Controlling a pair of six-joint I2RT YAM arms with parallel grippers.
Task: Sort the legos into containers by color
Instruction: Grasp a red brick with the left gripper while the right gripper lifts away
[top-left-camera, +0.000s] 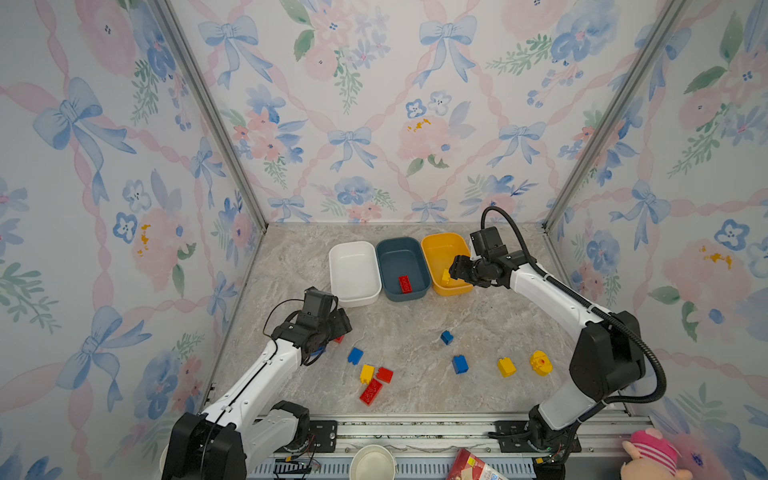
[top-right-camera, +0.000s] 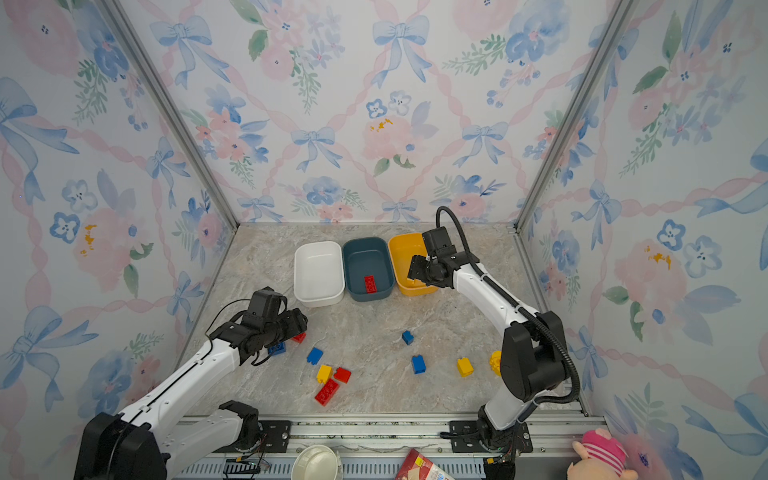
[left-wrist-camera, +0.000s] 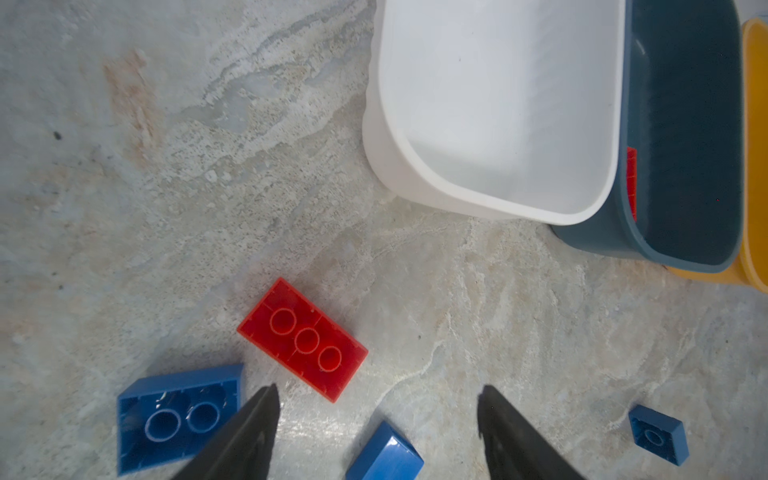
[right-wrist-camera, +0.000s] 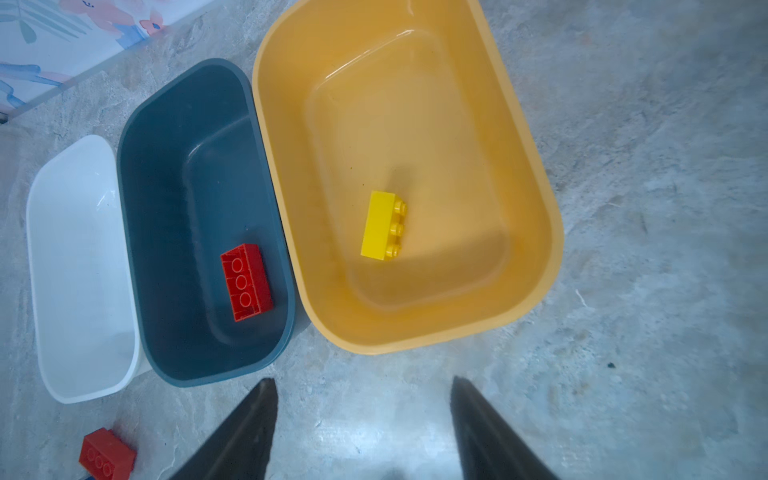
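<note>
Left gripper (left-wrist-camera: 378, 390) gapes empty, blue bricks (left-wrist-camera: 178, 415) crowding it. Right gripper (right-wrist-camera: 361, 382) gapes empty before the yellow tub (right-wrist-camera: 395, 124).

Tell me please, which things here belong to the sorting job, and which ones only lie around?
For the job: white tub, teal tub, yellow tub; red brick in the teal one, yellow brick in the yellow one, loose bricks.
Just lying about: paper cup, pink plush toy, red packet.

The white-and-black left arm (top-left-camera: 266, 370) bends low at lower left, the matching right arm (top-left-camera: 548, 295) reaches to centre right, both jaws parted, empty.
</note>
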